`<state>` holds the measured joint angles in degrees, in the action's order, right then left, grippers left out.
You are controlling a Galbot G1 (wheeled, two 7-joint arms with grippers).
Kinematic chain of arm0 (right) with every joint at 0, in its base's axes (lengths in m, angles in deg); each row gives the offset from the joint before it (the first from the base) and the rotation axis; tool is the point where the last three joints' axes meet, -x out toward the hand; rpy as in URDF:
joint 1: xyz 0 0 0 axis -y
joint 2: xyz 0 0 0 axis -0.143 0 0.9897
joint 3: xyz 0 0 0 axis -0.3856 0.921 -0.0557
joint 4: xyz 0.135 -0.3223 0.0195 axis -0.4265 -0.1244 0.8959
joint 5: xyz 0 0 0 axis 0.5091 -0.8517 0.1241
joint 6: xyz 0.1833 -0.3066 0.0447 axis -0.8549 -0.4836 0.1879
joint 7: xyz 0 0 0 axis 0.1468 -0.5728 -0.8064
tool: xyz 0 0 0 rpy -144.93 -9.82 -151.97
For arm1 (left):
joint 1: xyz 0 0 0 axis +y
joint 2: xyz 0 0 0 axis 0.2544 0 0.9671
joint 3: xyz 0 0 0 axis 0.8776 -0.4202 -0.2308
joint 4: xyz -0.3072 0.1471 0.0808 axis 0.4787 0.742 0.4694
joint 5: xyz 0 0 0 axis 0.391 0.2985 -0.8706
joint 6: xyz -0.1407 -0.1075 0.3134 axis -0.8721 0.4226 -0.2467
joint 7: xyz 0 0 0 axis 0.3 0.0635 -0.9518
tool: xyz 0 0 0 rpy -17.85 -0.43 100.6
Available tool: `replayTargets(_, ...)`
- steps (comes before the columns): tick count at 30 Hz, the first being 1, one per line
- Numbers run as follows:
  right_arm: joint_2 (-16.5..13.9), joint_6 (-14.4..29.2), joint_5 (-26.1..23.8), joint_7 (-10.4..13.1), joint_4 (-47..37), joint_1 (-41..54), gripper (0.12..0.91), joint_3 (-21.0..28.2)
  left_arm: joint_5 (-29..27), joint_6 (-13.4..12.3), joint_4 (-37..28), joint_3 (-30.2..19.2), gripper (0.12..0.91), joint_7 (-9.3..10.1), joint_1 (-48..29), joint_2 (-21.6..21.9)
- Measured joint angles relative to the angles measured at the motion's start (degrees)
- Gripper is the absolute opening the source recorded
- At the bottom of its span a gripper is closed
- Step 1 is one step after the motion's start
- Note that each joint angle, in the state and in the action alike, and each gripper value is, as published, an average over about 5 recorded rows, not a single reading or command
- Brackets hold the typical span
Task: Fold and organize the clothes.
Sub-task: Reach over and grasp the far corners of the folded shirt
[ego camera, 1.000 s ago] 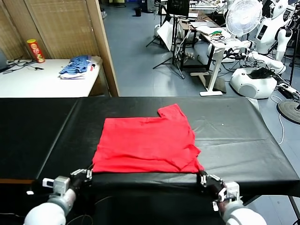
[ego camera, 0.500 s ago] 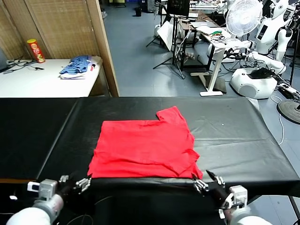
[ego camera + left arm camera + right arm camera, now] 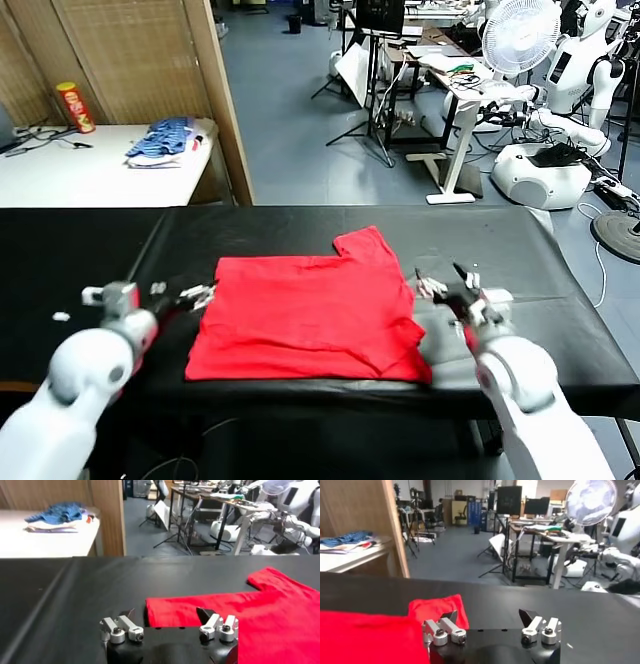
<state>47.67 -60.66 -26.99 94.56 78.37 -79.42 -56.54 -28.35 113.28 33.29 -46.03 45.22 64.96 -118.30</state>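
The clothes are one red T-shirt (image 3: 310, 315), lying flat on the black table (image 3: 500, 240) with one sleeve (image 3: 365, 243) sticking out at its far right. My left gripper (image 3: 188, 294) hovers open at the shirt's left edge, nothing between its fingers; the left wrist view shows that gripper (image 3: 165, 614) pointing at the shirt's corner (image 3: 260, 610). My right gripper (image 3: 443, 284) is open just right of the shirt, beside the sleeve. In the right wrist view, it (image 3: 489, 615) is empty, with the red sleeve (image 3: 437, 607) by one finger.
A bluish pile of clothes (image 3: 160, 140) and a red-yellow can (image 3: 75, 108) sit on a white table at the back left. A wooden partition (image 3: 215, 90) stands behind the black table. A fan (image 3: 520, 35) and other robots (image 3: 545, 165) are far right.
Both grippers opened and let go of the shirt's front corners. They moved up from the table's front edge to the shirt's left and right sides. The shirt's front edge settled flat.
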Motion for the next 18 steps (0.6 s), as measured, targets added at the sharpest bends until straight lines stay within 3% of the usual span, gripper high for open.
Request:
replayTargets(7,4.1,-0.9,-1.2,-0.6,-13.5,9.3,0.798,3.5,-1.7,0.7,-14.3,-5.7,0.798,-1.61,-10.1,-4.2)
replayTargets(13,6.2,-0.8,-2.5,-1.5,-19.7,12.2,0.787,3.3,-3.1,0.3,-20.6,-7.0,0.798,-2.76,-12.7,-5.9)
replayTargets(16,7.0,-0.6,-3.1,-2.9,-22.2,12.7,0.701,2.8,-3.1,0.2,-21.5,-6.9,0.796,-3.02,-12.8,-6.2)
replayTargets(18,7.3,-0.5,-3.5,-3.8,-23.6,13.1,0.594,2.5,-3.1,0.1,-21.6,-6.8,0.761,-3.35,-12.7,-6.2)
